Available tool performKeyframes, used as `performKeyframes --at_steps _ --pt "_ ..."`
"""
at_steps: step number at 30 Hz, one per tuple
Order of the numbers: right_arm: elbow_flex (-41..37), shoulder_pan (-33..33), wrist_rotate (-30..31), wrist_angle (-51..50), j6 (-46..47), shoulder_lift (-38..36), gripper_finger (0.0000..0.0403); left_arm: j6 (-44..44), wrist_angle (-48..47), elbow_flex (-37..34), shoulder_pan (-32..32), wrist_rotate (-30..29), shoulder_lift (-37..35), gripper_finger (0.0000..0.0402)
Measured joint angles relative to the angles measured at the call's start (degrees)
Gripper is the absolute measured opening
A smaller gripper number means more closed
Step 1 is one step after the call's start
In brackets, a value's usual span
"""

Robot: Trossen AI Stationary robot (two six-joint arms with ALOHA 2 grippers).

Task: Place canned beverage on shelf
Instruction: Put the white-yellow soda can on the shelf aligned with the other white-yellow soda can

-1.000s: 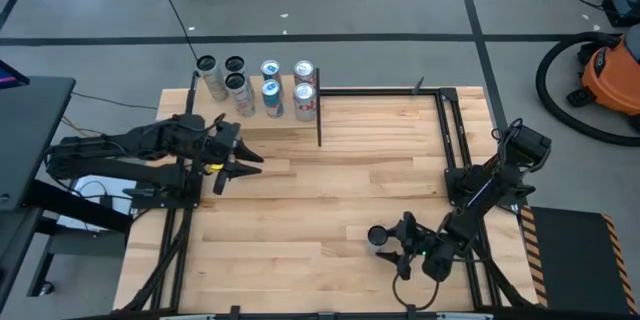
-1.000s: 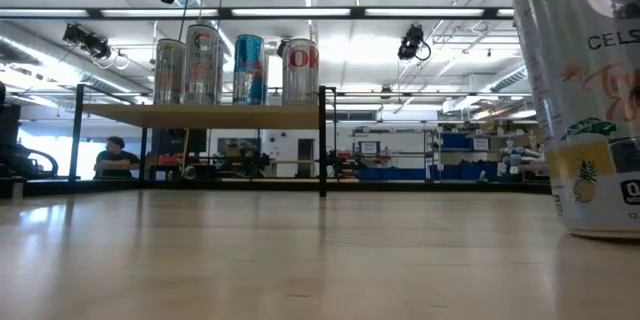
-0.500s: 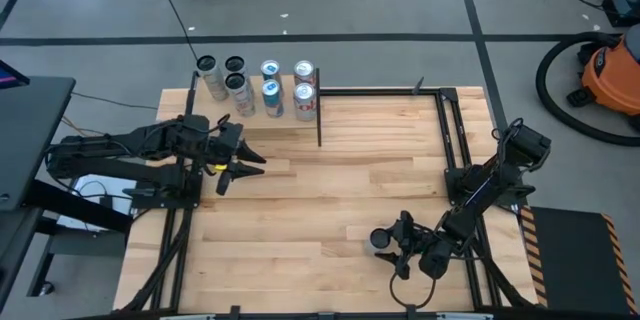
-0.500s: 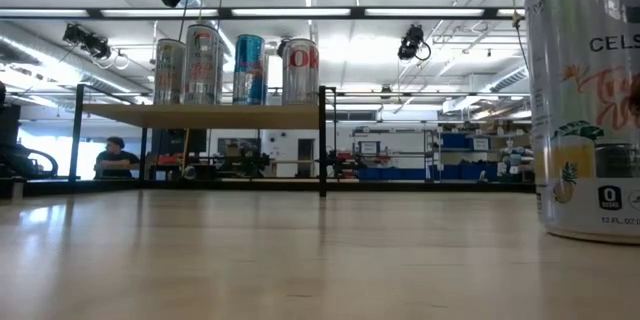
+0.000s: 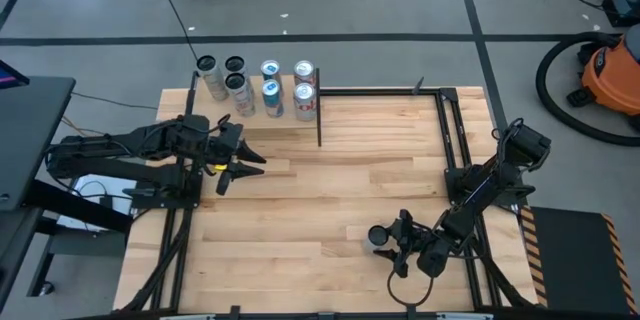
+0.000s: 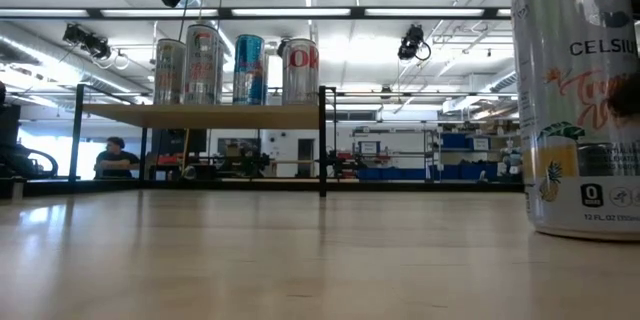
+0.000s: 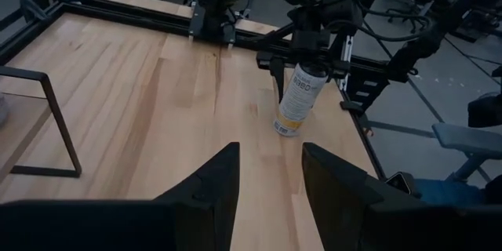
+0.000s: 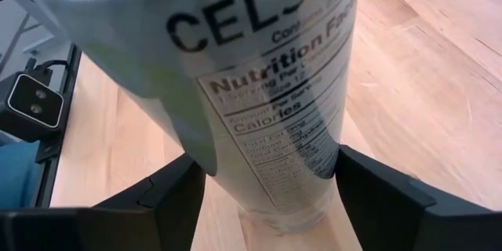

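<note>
Moved: right gripper (image 5: pixel 384 242) and the can (image 5: pixel 378 235) in its jaws sit in the same place in the high view as half a second ago; in the low view the can (image 6: pixel 578 100) has slid a little leftward. Left arm unchanged.
Cans: eight in all, seven on the shelf (image 5: pixel 258 112) (two dark-topped, one more dark-topped beside them, two blue, the last pair red and white), plus the one at the right gripper.
Task can: silver Celsius can, upright on the counter (image 5: pixel 330 200) near its front right edge, well apart from the shelf at the far left corner.
Right jaws: one finger (image 8: pixel 165 196) on each side of the can, still closing, not yet gripping it.
Right arm: folded low, reaching inward from the right rail.
Left gripper (image 5: pixel 240 165): hovers above the counter just in front of the shelf, jaws slightly apart, holding nothing.
Left arm: stretched level from the left side.
Room: one person (image 6: pixel 115 155) seated far behind.
</note>
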Motion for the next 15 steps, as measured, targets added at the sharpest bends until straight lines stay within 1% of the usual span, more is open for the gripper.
performKeyframes --at_steps 5,15 --pt "0.0 0.0 -0.3 0.0 -0.7 0.0 0.0268 0.0 0.0 0.0 0.0 0.0 0.0 0.0144" --pt "0.0 -0.4 1.4 0.8 -1.0 0.0 0.0252 0.1 0.0 0.0 0.0 0.0 0.0 0.0144"
